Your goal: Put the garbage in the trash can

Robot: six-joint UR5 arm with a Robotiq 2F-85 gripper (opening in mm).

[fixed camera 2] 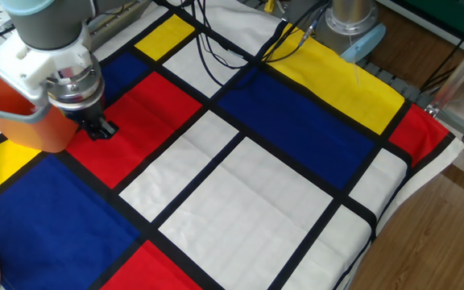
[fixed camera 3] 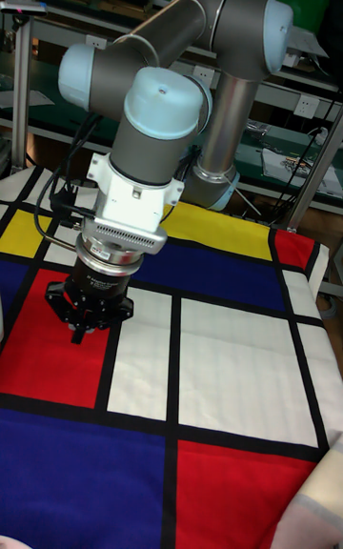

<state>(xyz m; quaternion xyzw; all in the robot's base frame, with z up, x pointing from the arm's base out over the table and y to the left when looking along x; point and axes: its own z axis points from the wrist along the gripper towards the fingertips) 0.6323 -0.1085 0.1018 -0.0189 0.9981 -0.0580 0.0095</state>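
A red, blue, yellow and white blocked cloth (fixed camera 2: 240,185) with black cables (fixed camera 2: 216,44) lying across it

trash can (fixed camera 2: 18,121): cut by left edge, interior hidden by arm.
garbage: not visible.
tool (fixed camera 2: 101,128): jaw state unreadable.

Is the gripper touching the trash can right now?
Cannot tell. In the fixed view the gripper overlaps the trash can's edge, with no gap or contact plainly visible.

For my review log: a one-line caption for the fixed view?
UR5 gripper low over a red cloth panel beside the orange trash can.
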